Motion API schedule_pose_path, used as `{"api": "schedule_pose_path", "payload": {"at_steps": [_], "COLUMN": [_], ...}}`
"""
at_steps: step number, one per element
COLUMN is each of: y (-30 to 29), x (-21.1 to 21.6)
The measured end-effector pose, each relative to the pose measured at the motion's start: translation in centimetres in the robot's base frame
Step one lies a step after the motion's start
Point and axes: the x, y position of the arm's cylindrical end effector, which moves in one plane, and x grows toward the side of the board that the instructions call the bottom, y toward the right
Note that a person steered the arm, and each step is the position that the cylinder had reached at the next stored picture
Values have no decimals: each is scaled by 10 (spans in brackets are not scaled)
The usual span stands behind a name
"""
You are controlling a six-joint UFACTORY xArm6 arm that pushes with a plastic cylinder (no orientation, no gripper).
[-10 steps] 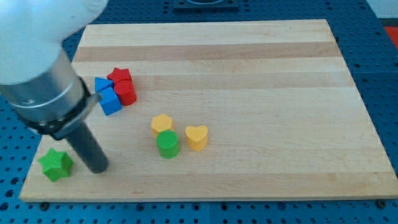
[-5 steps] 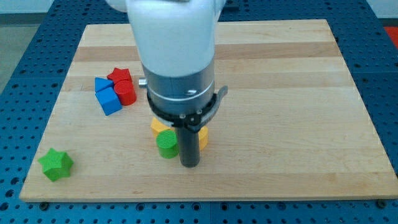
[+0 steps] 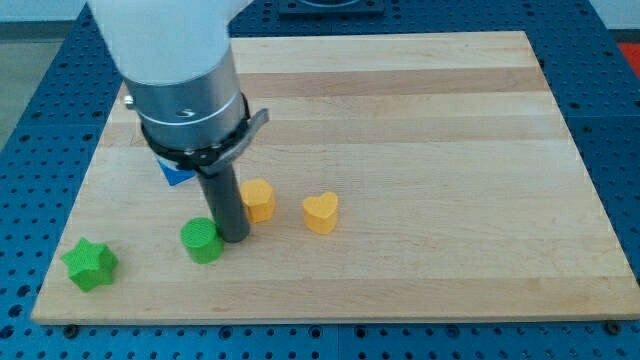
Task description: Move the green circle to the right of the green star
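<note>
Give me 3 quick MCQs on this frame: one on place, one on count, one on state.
1. Where is the green circle relative to the green star?
A. To the view's right of it, with a gap
B. To the view's left of it
C. Stacked on top of it

2. How many yellow blocks show?
A. One
B. Two
C. Four

3. Where is my tip?
A. Off the wooden board
B. Resting on the yellow heart
C. At the green circle's right edge, in front of the other yellow block

Answers:
1. A: the circle sits right of the star, bare board between them.
2. B: the heart and one block beside the rod.
3. C: the rod's end meets the board right beside the circle.
</note>
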Motion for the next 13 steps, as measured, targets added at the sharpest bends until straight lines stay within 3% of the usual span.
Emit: {"api": "schedule_pose_path", "payload": {"at_steps": [3, 9, 13], "y": [-67, -24, -63], "x": [10, 34, 39]}}
